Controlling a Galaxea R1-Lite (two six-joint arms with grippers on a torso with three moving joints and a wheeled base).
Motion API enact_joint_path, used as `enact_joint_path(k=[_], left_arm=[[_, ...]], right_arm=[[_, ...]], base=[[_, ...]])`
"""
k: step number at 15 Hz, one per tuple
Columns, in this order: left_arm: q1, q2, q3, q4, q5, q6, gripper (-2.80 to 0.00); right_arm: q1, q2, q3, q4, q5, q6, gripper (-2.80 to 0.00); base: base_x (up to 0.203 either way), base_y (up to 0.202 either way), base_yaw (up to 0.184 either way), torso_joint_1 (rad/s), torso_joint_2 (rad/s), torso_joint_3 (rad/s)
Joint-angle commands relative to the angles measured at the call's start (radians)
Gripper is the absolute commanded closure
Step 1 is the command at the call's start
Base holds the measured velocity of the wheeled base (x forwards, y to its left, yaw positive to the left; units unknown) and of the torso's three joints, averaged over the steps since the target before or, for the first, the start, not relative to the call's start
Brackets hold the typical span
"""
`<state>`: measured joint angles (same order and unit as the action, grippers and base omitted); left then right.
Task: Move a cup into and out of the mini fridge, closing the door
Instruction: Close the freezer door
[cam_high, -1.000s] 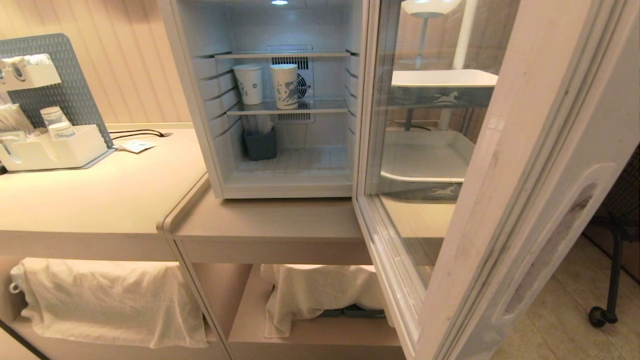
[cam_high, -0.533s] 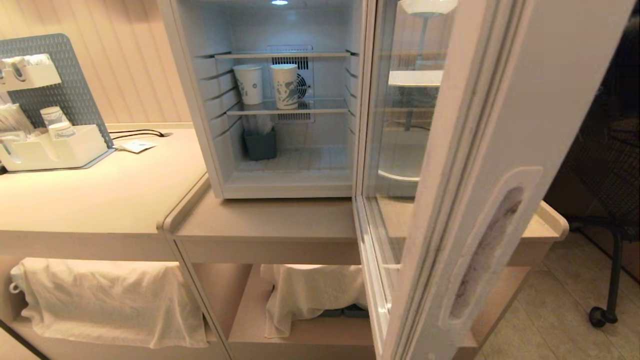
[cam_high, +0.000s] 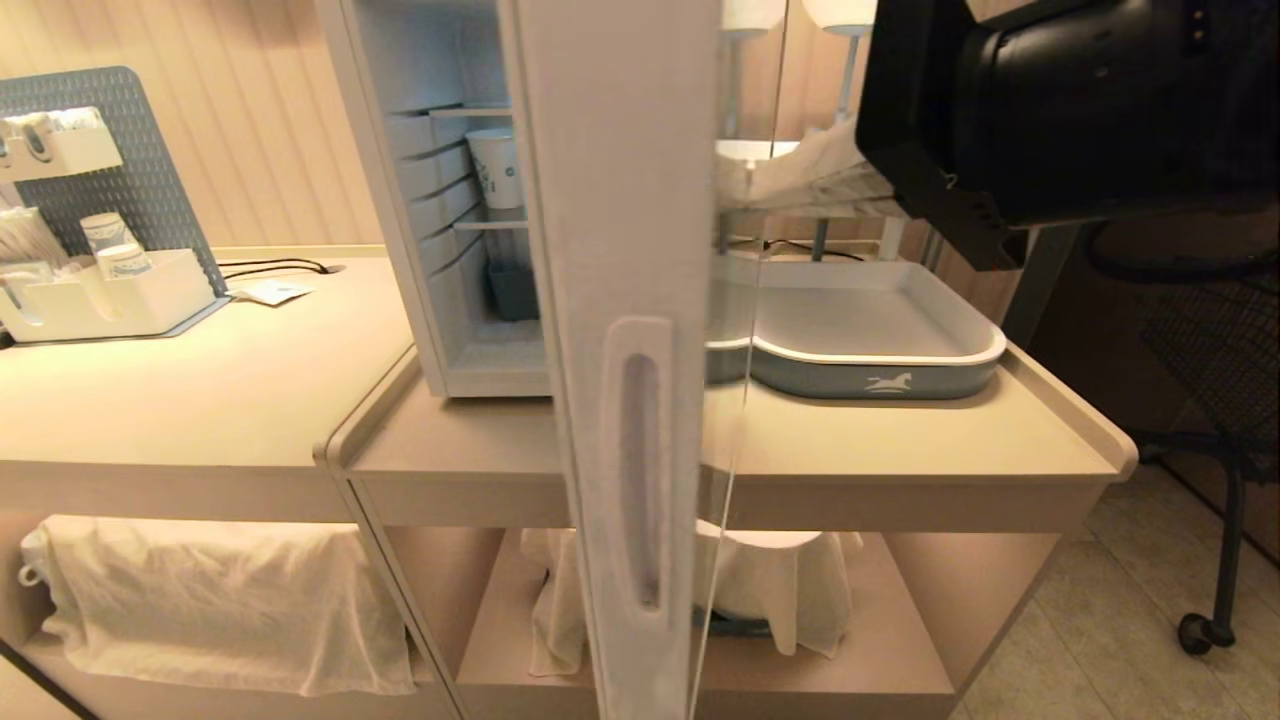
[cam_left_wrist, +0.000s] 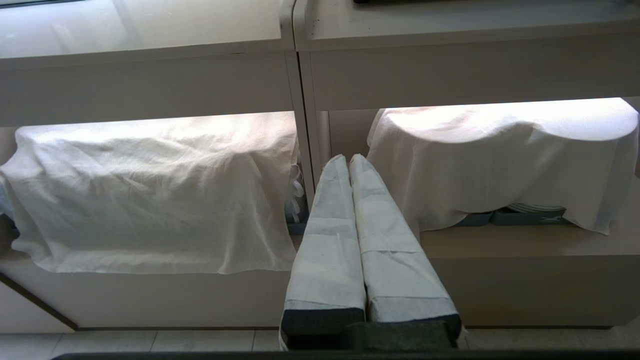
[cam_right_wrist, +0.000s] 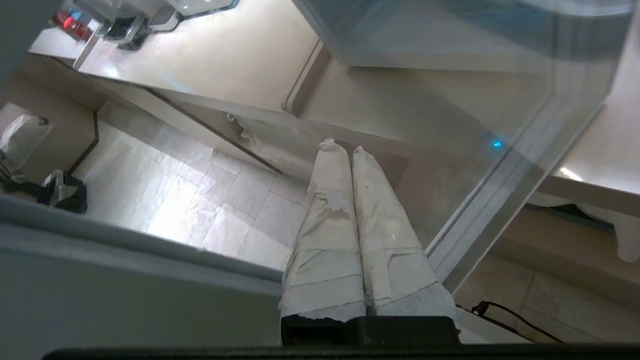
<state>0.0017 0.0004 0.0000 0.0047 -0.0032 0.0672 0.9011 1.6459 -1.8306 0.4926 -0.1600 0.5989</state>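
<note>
One mini fridge (cam_high: 400, 190); one door (cam_high: 620, 300); two draped cloths (cam_high: 220, 600); two trays (cam_high: 880, 340).

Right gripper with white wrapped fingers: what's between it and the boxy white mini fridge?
The pale-framed glass door. In the right wrist view the right gripper faces its pane, the mini fridge beyond.

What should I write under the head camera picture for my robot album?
Mini fridge door half shut, a white cup peeking out on its shelf, robot's right arm outside the glass.
</note>
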Motion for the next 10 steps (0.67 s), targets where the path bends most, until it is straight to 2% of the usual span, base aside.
enact_joint_path(k=[1, 4, 10], left_arm=[[0.000, 0.000, 0.002, 0.000, 0.000, 0.000, 0.00], [0.001, 0.000, 0.001, 0.000, 0.000, 0.001, 0.00], [0.001, 0.000, 0.000, 0.000, 0.000, 0.000, 0.00]], right_arm=[[0.012, 0.071, -0.047, 0.003, -0.001, 0.001, 0.00], [0.013, 0.129, -0.105, -0.003, -0.001, -0.008, 0.00], [0.016, 0.224, -0.105, -0.143, -0.008, -0.029, 0.00]], base=[[0.000, 0.000, 0.000, 0.000, 0.00, 0.000], [0.000, 0.000, 0.000, 0.000, 0.00, 0.000], [0.000, 0.000, 0.000, 0.000, 0.00, 0.000]])
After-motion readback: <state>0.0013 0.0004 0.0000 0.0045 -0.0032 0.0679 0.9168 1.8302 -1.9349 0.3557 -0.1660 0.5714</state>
